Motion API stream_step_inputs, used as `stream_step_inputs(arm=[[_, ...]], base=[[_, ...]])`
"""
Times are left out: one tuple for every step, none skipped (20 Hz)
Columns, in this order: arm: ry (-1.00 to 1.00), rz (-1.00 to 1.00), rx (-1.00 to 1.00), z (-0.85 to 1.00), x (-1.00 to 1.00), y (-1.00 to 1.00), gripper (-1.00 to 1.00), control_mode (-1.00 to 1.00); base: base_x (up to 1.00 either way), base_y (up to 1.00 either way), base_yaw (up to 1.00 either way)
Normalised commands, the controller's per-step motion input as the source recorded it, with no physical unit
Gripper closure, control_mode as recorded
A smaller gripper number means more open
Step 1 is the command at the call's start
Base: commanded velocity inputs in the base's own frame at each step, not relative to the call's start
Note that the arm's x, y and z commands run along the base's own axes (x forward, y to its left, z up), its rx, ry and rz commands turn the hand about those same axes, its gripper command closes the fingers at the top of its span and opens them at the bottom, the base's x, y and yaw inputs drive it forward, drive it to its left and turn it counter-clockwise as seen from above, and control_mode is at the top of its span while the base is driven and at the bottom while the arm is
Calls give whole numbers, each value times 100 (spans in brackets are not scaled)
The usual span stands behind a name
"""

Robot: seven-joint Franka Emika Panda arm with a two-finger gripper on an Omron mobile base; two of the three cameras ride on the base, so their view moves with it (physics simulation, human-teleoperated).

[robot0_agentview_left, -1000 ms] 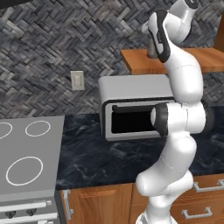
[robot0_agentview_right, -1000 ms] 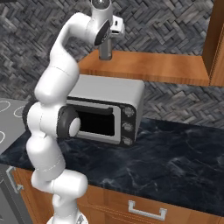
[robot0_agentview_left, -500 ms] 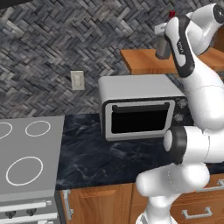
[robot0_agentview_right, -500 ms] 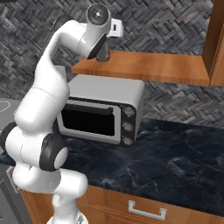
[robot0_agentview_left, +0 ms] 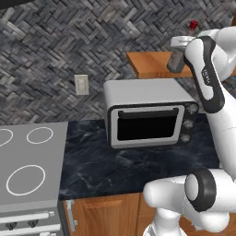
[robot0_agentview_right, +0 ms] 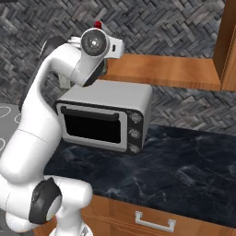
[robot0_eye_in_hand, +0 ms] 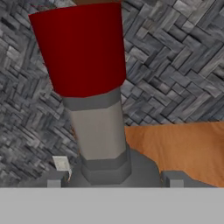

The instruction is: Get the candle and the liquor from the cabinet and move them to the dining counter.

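Note:
My gripper [robot0_eye_in_hand: 113,178] is shut on the liquor [robot0_eye_in_hand: 98,127], a grey bottle with a red cap [robot0_eye_in_hand: 81,50]; its neck rises between the two fingertips [robot0_eye_in_hand: 173,177]. From the left base view the bottle [robot0_agentview_left: 176,61] hangs tilted at the left end of the cabinet shelf [robot0_agentview_left: 152,64], with its cap [robot0_agentview_left: 193,24] up and to the right. From the right base view the white hand hides most of the bottle, and only the cap [robot0_agentview_right: 97,24] shows. The candle and the dining counter are out of view.
A grey toaster oven stands on the black marble wall counter [robot0_agentview_right: 184,166] right under the cabinet shelf [robot0_agentview_right: 175,71]. The cabinet's side panel [robot0_agentview_right: 228,41] closes the shelf on the right. A stove top [robot0_agentview_left: 27,170] lies left, and wooden drawers [robot0_agentview_right: 152,219] sit below.
The arm has swung from upright to a bent pose, with its lower joints dropping low. The hand has kept the bottle and shifted it slightly, tilted, at the shelf's left end.

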Motion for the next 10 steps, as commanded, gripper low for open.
stream_step_inputs(arm=[[0,0,10,0,-66,8,100,-100],[0,0,11,0,-65,7,100,-100],[0,0,11,0,-65,7,100,-100],[0,0,11,0,-64,8,100,-100],[0,0,10,0,-63,9,100,-100],[0,0,10,-2,-63,9,100,-100],[0,0,8,-7,-62,10,100,-100],[0,0,7,-9,-58,11,100,-100],[0,0,6,-10,-57,11,100,-100],[0,0,5,-8,-56,10,100,-100]], base=[[0,0,0],[0,0,0],[0,0,0],[0,0,0],[0,0,0],[0,0,0],[0,0,0],[0,0,0],[0,0,0],[0,0,0]])
